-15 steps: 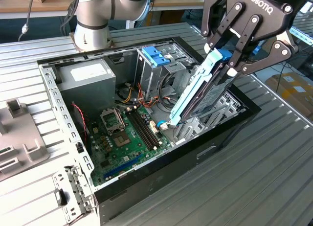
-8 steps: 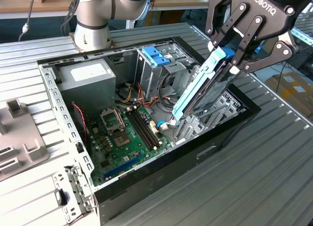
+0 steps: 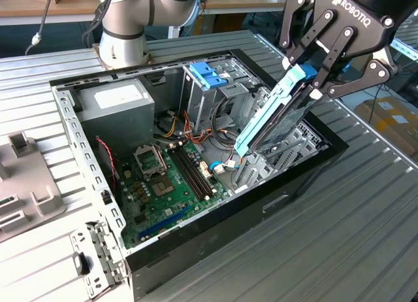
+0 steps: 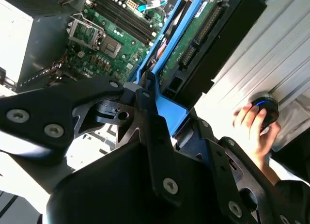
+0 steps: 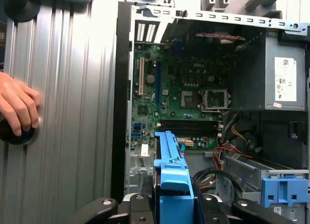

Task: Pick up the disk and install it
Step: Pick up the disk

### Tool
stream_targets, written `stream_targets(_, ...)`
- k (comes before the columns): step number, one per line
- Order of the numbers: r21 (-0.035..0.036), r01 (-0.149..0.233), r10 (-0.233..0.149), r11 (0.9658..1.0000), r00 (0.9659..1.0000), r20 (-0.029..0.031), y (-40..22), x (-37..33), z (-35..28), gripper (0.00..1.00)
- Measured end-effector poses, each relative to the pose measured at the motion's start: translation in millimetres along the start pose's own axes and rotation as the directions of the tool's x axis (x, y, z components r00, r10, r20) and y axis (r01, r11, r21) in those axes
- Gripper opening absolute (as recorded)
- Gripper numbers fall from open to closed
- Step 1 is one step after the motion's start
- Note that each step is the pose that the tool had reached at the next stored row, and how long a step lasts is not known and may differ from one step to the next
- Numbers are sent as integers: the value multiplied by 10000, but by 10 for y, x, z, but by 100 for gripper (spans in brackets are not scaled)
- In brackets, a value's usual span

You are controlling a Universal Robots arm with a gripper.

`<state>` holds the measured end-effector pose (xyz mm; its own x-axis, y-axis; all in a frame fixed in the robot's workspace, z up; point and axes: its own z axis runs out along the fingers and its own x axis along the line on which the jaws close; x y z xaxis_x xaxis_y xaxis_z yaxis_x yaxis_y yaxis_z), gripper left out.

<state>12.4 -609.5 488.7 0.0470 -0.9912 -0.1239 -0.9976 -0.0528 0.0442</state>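
The disk [image 3: 279, 114], dark metal framed by light-blue rails, hangs tilted over the exterior view's right side of the open computer case [image 3: 70, 122]. Its lower end dips toward the metal bay near the case's front wall, and I cannot tell whether it touches. My gripper [image 3: 312, 81] is shut on the disk's upper end by the blue end tab. In the second wrist view the disk [image 4: 191, 47] runs away from the black fingers [image 4: 150, 112] toward the motherboard. In the first wrist view its blue rail [image 5: 170, 173] rises from between the gripper's links.
Inside the case are the green motherboard [image 3: 171, 178], the grey power supply [image 3: 119, 103] and a tall drive cage with a blue bracket [image 3: 209, 76] on top. A person's hand [image 5: 17, 107] rests on a dark knob on the ribbed table beside the case. Grey parts [image 3: 23, 184] lie at the exterior view's left.
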Motion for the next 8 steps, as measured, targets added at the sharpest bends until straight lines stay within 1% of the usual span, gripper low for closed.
stream_targets(8,-3,-1,1,10000,10000,0,-129,7,4,37)
